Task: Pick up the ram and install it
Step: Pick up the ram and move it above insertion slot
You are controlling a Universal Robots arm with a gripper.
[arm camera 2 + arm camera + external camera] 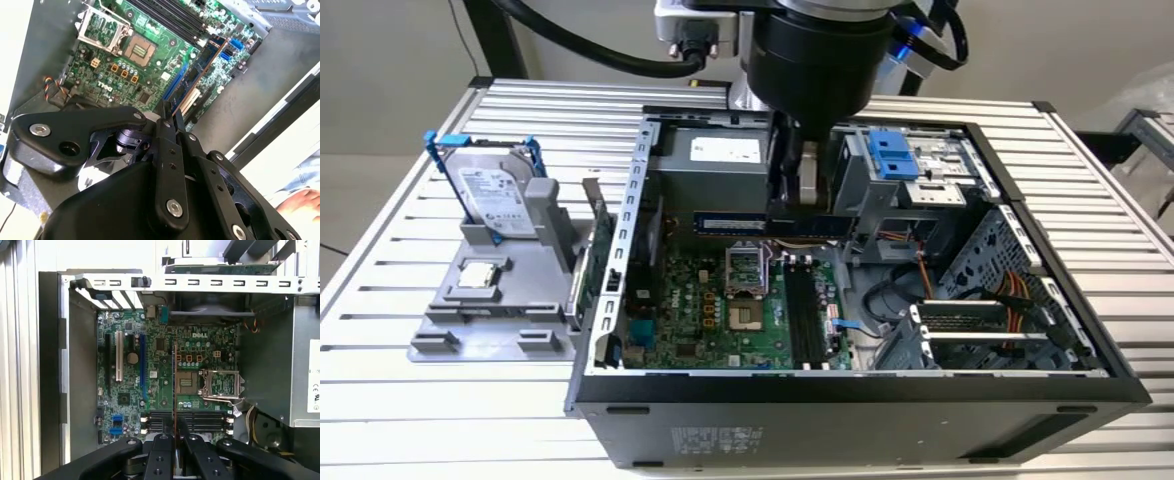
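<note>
While the gripper point(798, 208) hangs over the open computer case point(854, 400), its fingers pinch narrowly on the ram point(734, 224). The ram is held on edge at centre of the exterior view, above the motherboard point(707, 305) and crosswise to the memory slots point(803, 315).

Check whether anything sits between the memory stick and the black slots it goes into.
Nothing visible does. The gripper holds the memory stick in open air over the board, and the black slots under it look bare. The stick lies crosswise to them, though.
</note>
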